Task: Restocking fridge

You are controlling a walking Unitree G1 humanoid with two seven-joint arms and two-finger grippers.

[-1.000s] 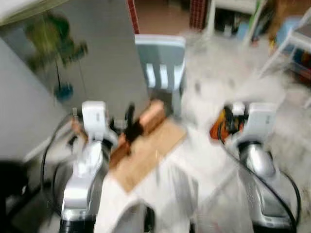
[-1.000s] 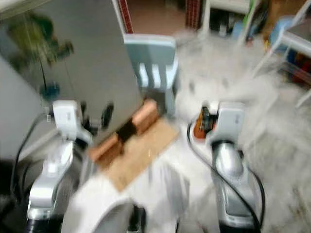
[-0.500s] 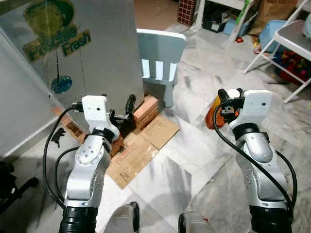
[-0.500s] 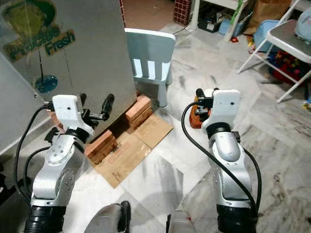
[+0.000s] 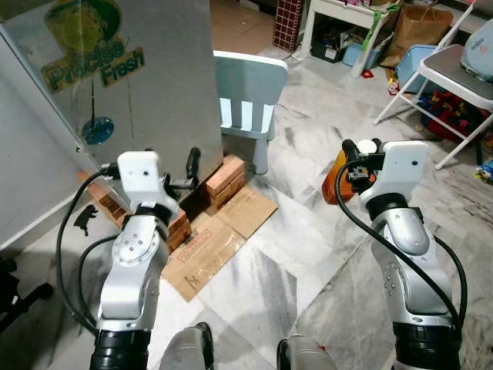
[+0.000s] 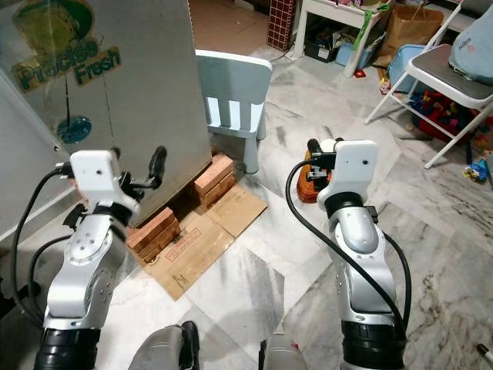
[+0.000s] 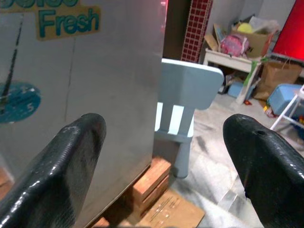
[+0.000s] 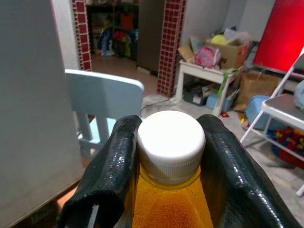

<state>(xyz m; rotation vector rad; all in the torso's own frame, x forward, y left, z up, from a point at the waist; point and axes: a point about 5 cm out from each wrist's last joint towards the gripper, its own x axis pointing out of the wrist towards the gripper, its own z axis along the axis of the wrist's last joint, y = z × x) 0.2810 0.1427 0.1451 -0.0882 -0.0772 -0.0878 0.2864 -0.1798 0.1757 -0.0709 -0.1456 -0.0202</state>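
Observation:
A silver fridge (image 5: pixel 154 77) with a green "Fresh" sticker stands at the left, door closed, raised on red bricks (image 5: pixel 227 173). My left gripper (image 6: pixel 137 166) is held open in front of the fridge's lower right corner, a short way off it, with nothing between its fingers (image 7: pixel 71 156). My right gripper (image 5: pixel 358 150) is raised over the marble floor to the right. It is shut on the neck of an orange drink bottle (image 8: pixel 171 209) with a white cap (image 8: pixel 171 137). The bottle (image 5: pixel 337 173) hangs ahead of the wrist.
A light blue child's chair (image 5: pixel 250 92) stands right beside the fridge's corner. Flattened cardboard (image 5: pixel 219 235) lies on the floor before the bricks. A grey folding chair (image 5: pixel 454 69), a white table (image 5: pixel 347 15), boxes and toys crowd the back right.
The blur from one second ago is gone and the whole picture has shifted a little, so the camera moved. Both arms hold the same pose, the bottle still in the right gripper.

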